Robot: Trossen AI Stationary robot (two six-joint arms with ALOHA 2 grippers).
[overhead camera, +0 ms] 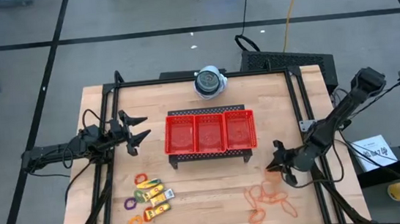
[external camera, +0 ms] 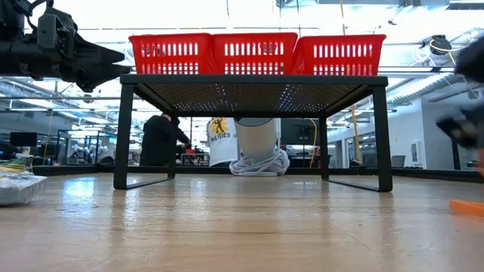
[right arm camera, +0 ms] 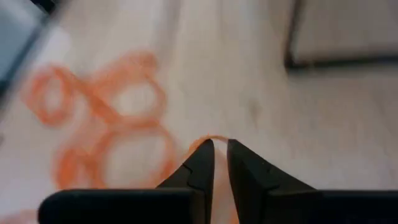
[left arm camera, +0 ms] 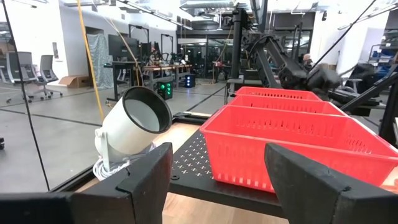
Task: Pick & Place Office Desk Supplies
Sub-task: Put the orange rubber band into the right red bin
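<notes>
Right claw (right arm camera: 220,149) pinches an orange rubber band (right arm camera: 208,140); left claw (overhead camera: 138,130) gapes; red tray (overhead camera: 210,132) bare.

the wooden table (overhead camera: 207,185) bore a black stand (overhead camera: 211,155) mid-table, a white device (overhead camera: 209,81) at the far edge, packets (overhead camera: 157,198) and rings (overhead camera: 135,223) near-left, rubber bands (overhead camera: 271,199) near-right.

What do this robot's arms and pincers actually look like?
Both arms are dark, near-black jointed rods, with black cables trailing off the table behind them. The left gripper ends in two pointed, wedge-shaped jaws, chunky and matte seen close. The right gripper has the same black jaws, tapering to narrow tips. No markings show.
</notes>
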